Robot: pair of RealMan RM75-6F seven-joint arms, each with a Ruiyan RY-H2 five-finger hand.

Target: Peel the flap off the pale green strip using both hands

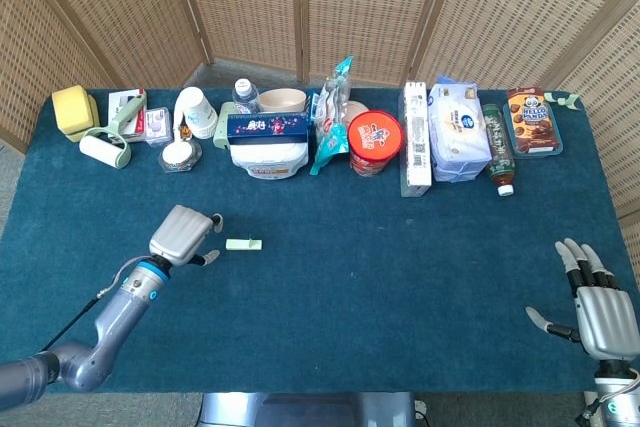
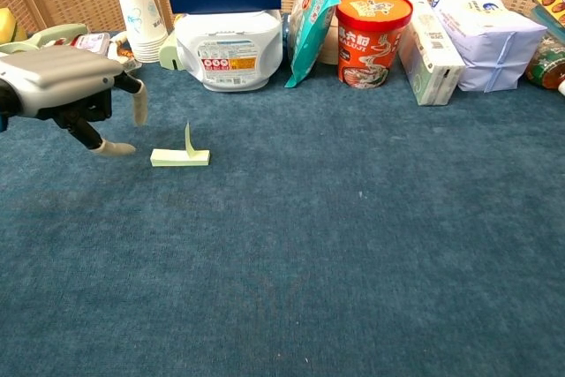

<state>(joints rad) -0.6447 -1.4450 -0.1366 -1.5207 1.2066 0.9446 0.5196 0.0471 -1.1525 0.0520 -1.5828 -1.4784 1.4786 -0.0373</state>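
My left hand (image 1: 183,235) hovers low over the table with its back turned up, the fingers (image 2: 139,105) hanging downward and apart, nothing between them, while the left forearm (image 1: 112,315) slants back toward the near left corner. My right hand (image 1: 597,307) sits at the near right edge, back up, its fingers spread and pointing away from me and the thumb stuck out to the side, holding nothing.

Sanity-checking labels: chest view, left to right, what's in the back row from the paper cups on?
Paper cups → white tub → teal bag → red noodle cup → white box → tissue pack.
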